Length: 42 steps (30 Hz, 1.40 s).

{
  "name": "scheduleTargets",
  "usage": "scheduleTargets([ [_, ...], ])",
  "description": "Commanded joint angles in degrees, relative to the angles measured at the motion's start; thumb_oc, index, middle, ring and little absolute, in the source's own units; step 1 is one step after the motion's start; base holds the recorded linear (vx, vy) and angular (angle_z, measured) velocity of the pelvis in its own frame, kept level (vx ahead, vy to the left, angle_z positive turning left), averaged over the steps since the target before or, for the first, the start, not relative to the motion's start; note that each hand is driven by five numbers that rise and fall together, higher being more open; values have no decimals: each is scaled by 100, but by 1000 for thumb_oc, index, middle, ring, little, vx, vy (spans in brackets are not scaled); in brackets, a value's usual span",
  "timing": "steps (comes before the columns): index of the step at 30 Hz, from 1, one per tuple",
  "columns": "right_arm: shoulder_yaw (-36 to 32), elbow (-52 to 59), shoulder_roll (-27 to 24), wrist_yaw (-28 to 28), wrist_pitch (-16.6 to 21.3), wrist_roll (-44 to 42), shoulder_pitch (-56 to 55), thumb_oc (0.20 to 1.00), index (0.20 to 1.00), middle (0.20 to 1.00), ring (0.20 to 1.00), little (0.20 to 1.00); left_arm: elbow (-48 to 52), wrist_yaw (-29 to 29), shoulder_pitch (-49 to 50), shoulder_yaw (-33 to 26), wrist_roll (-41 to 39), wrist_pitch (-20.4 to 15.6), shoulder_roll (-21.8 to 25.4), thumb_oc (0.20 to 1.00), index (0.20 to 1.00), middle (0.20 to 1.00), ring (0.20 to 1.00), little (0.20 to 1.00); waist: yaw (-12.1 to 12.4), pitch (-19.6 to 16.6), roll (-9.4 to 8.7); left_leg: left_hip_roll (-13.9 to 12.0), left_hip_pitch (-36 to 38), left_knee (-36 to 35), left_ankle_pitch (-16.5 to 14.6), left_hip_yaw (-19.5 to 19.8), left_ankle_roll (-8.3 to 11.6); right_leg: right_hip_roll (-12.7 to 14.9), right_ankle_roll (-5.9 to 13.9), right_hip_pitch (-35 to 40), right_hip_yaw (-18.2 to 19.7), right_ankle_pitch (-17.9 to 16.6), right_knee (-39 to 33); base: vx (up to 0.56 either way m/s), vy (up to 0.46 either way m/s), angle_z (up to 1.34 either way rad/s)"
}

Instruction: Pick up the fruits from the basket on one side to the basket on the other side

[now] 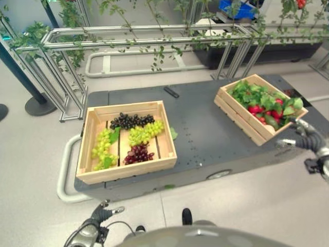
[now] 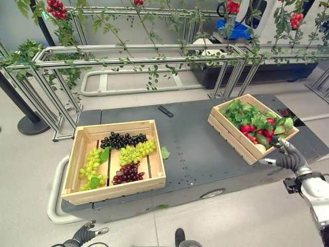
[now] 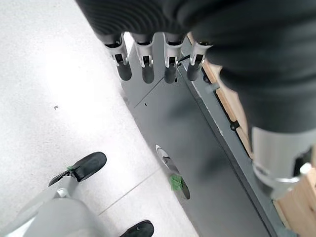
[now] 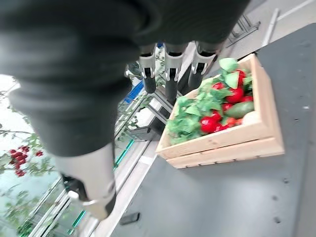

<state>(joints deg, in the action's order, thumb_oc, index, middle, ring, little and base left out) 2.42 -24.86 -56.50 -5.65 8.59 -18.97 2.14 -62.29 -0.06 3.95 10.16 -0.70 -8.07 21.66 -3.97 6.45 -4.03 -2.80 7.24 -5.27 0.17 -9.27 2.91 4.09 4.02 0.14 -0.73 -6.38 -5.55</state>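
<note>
A wooden crate [image 1: 123, 170] on the left of the dark grey table [image 1: 200, 139] holds black grapes [image 1: 131, 121], green grapes [image 1: 145, 131] and dark red grapes [image 1: 138, 153]. At the table's right end stands a second wooden crate [image 1: 241, 121], holding red fruits [image 1: 255, 109] among green leaves. My right hand [image 2: 288, 154] hovers open by that crate's near right corner, holding nothing; its fingers [image 4: 170, 69] are straight, with the crate [image 4: 232, 143] past them. My left hand [image 1: 97, 218] hangs open just in front of the table's front edge, above the height of its top, its fingers [image 3: 148, 59] straight.
A small black bar-shaped object [image 1: 171, 92] lies at the table's far edge. A loose green leaf [image 1: 174, 134] sits beside the grape crate. Behind the table runs a metal frame [image 1: 154, 38] with vines. A white rail [image 1: 64, 170] curves round the table's left end.
</note>
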Motion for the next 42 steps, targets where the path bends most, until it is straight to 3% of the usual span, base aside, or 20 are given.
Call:
scheduleTargets([
  [1,543,57,-301,-105,235,-204,1030,1000,1000,1000,1000,1000,-130,-2,-400,138,156,-96,67,1000,1000,1000,1000,1000,126,105,-172,89,-111,47,-138,187,-7,174,473,130,-241,435,372,-6,-10,-5],
  [4,992,-26,-267,-115,204,-117,1521,1000,1000,1000,1000,1000,-125,14,-466,217,151,-90,66,1000,1000,1000,1000,1000,157,156,-173,84,-140,63,-127,194,-4,173,469,110,-237,433,382,-19,-7,-1],
  [5,1506,-97,-217,-122,179,-16,2076,1000,1000,1000,1000,1000,-76,41,-534,331,139,-88,63,1000,1000,1000,1000,1000,199,235,-173,79,-197,91,-106,195,-2,177,463,59,-243,421,404,-54,-14,5],
  [9,2411,-273,140,-62,127,233,3103,1000,1000,1000,1000,1000,-69,129,-729,522,115,-83,60,1000,1000,1000,1000,1000,279,401,-194,62,-368,149,-63,241,-2,161,449,-98,-247,411,471,-52,-23,2],
  [16,3254,215,428,-24,128,338,4112,1000,1000,1000,1000,1000,197,363,-1010,481,-173,-151,210,1000,1000,1000,1000,1000,412,829,-323,31,-834,417,-14,353,-12,131,410,-511,-253,408,733,-58,-15,3],
  [20,3345,635,250,-13,115,393,4168,1000,1000,1000,1000,1000,1875,494,-860,88,-1239,-474,621,1000,1000,1000,1000,1000,541,1095,-410,13,-1102,508,50,481,3,123,395,-694,-358,385,792,-33,-40,15],
  [26,3168,520,277,25,55,510,3882,1000,1000,1000,1000,1000,3721,642,-639,-341,-1997,-809,1009,1000,1000,1000,1000,1000,732,1348,-444,43,-1237,457,134,687,17,147,375,-718,-568,415,778,4,-20,19],
  [42,2960,579,370,47,-82,721,3729,1000,1000,1000,1000,1000,5514,650,-672,-751,-2427,-1060,1278,1000,1000,1000,1000,1000,1029,1823,-598,80,-1500,385,245,937,5,187,346,-976,-802,485,967,-16,-7,12],
])
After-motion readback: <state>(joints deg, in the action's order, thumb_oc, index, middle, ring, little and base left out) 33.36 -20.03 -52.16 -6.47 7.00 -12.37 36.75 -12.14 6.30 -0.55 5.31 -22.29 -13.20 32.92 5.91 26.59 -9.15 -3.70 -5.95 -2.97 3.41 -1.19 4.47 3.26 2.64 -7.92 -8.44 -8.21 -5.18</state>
